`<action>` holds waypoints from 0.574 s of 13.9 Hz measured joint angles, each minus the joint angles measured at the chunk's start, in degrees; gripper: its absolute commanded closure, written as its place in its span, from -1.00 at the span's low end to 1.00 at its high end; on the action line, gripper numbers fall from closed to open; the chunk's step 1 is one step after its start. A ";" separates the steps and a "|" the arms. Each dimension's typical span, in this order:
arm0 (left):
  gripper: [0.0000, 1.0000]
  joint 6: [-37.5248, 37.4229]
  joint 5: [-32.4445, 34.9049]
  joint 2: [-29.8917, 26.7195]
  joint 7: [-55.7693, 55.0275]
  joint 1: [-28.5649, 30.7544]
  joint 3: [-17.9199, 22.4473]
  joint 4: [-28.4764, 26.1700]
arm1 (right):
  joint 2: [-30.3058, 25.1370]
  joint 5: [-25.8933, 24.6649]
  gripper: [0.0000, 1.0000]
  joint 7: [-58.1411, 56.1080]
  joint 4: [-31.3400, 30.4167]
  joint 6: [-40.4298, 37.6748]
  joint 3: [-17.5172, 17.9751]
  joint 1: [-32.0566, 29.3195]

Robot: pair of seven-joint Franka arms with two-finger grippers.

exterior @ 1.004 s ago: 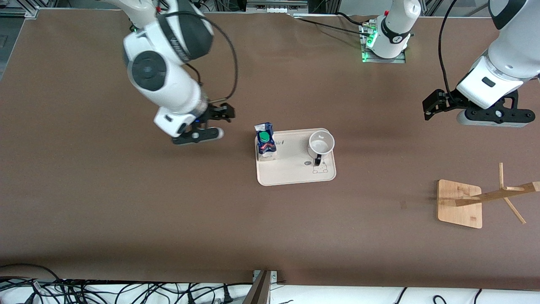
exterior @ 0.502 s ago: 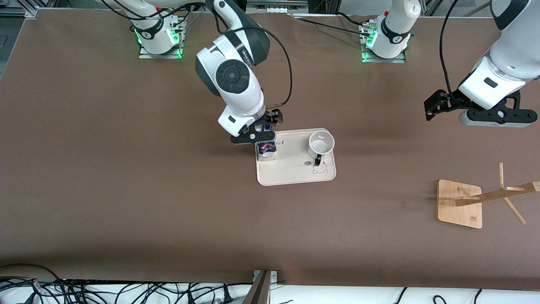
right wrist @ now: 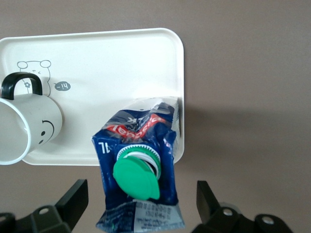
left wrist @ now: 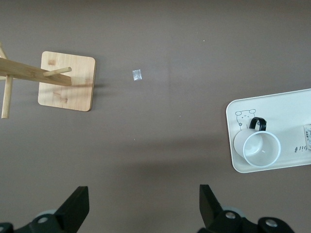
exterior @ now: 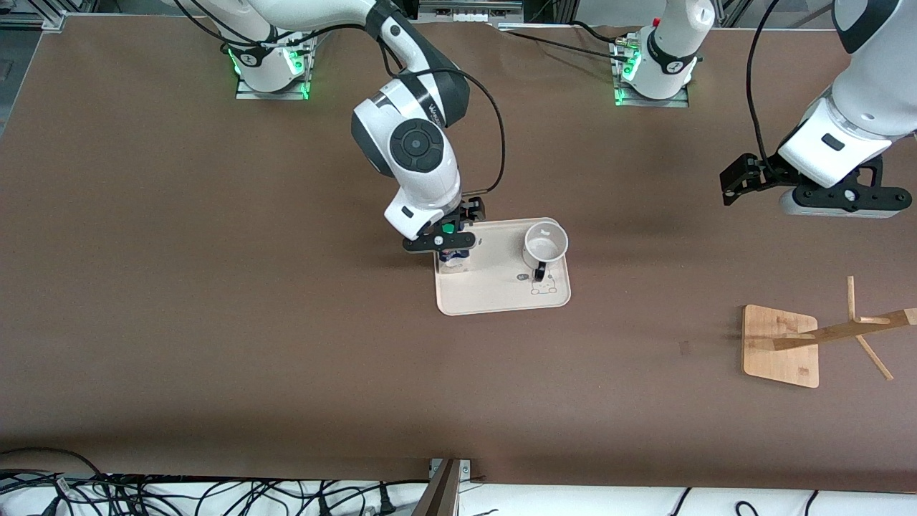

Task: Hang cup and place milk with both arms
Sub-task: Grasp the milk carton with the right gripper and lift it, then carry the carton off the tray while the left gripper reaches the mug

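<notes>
The milk (exterior: pixel 453 259), a dark blue carton with a green cap (right wrist: pixel 137 175), stands upright at the corner of a cream tray (exterior: pixel 494 294) toward the right arm's end. My right gripper (exterior: pixel 445 235) is open and sits right over the carton's top, one finger (right wrist: pixel 74 199) on each side with gaps. The white cup (exterior: pixel 544 244) with a black handle and smiley (right wrist: pixel 45 128) stands on the tray's other end. My left gripper (exterior: pixel 745 178) is open and empty (left wrist: pixel 142 206), up over bare table at the left arm's end.
A wooden cup rack with a square base (exterior: pixel 779 345) and slanted pegs (exterior: pixel 860 326) stands at the left arm's end, nearer the front camera than the left gripper. A small scrap (left wrist: pixel 137 74) lies on the brown table (exterior: pixel 215 322).
My right arm has swung from open table toward the tray and come down over the milk carton. The left arm has barely moved.
</notes>
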 measured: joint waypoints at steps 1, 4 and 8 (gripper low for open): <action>-1.00 -0.02 0.00 0.20 0.00 -0.08 -0.05 0.00 | 0.24 -0.04 -0.23 0.11 0.00 0.28 -0.02 0.10; -1.00 -1.89 -0.03 0.60 0.00 -0.55 -0.20 0.00 | 0.36 -0.04 0.08 0.18 0.09 0.47 -0.21 0.14; -1.00 -7.12 -0.04 1.25 0.00 -1.03 -0.33 0.01 | 0.22 -0.04 0.08 0.18 1.09 0.33 -0.44 0.14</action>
